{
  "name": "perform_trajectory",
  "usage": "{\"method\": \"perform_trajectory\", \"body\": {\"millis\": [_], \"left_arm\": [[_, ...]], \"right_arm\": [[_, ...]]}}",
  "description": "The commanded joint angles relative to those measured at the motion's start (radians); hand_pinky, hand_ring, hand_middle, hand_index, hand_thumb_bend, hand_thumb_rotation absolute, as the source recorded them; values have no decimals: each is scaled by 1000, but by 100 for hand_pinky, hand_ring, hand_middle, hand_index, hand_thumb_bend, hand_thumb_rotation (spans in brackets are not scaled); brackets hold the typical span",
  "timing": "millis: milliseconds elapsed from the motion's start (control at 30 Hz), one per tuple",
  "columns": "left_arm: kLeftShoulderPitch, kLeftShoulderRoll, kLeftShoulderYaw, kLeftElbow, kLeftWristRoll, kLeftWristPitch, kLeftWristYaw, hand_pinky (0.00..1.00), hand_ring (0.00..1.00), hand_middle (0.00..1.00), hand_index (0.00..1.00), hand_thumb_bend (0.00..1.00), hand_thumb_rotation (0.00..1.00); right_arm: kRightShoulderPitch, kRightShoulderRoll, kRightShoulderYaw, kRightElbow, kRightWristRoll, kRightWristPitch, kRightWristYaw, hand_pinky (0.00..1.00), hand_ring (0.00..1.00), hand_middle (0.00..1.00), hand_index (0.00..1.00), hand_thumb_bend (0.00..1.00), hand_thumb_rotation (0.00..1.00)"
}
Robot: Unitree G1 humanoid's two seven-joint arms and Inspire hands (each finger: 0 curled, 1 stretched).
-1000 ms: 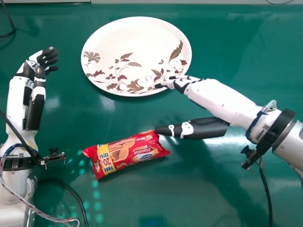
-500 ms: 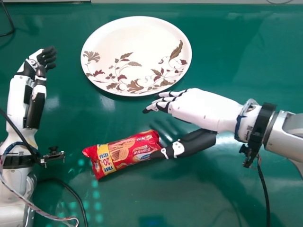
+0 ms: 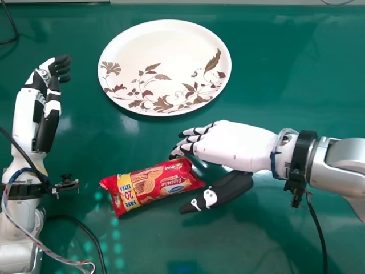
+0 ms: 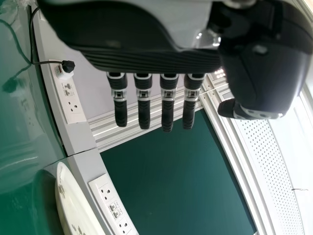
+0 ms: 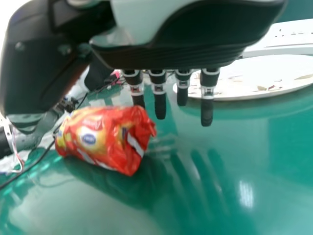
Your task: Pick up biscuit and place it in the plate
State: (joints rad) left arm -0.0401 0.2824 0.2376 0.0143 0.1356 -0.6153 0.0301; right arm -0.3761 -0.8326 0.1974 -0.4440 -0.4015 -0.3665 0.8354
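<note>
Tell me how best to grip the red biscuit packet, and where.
Probably grip the red biscuit packet by its right half, from the robot's right: it lies lengthwise left to right, so the open right hand could pinch its long sides, thumb on the near one.

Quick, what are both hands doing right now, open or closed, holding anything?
Left hand: open, holding nothing.
Right hand: open, holding nothing, beside the biscuit pack.

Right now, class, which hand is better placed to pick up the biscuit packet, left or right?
Right, I judge: the right hand is open beside one end of the biscuit packet, while the left hand is farther from it, left of the plate.
</note>
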Motion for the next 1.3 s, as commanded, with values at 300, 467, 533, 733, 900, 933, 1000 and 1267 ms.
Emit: {"method": "perform_trajectory", "body": {"millis": [300,467,533,733,900,933,1000,1267], "left_arm": [[1,-25,-23,44,6,-12,21,86,88,88,89,28,13],[-7,-27,-29,53,12,-15,29,84,88,87,88,27,12],[-8,-27,-32,51,17,-10,31,84,87,87,88,27,13],[-15,-27,-39,52,16,-1,32,85,88,87,89,26,12],[-23,-23,-38,60,25,-10,40,84,87,87,88,27,13],[-24,-23,-38,60,25,-10,40,83,86,86,88,26,13],[-23,-23,-40,60,21,-7,36,86,88,87,89,26,13],[-23,-27,-49,54,7,-7,27,89,89,88,90,26,12]], "right_arm": [[-6,14,71,15,-117,-53,-2,76,88,91,88,100,51],[-20,19,87,17,-144,-40,5,76,87,90,88,100,49],[-24,22,88,17,-150,-35,4,75,86,90,87,100,48],[-24,36,82,12,-160,-3,-4,73,85,89,86,100,47],[-19,51,79,2,-187,20,-13,76,87,90,87,100,47],[-15,56,78,1,-196,23,-20,77,87,90,87,100,47],[-12,63,80,-3,-213,30,-27,76,86,90,87,100,47],[-7,98,104,-21,-281,62,-27,77,86,90,88,100,47]]}}
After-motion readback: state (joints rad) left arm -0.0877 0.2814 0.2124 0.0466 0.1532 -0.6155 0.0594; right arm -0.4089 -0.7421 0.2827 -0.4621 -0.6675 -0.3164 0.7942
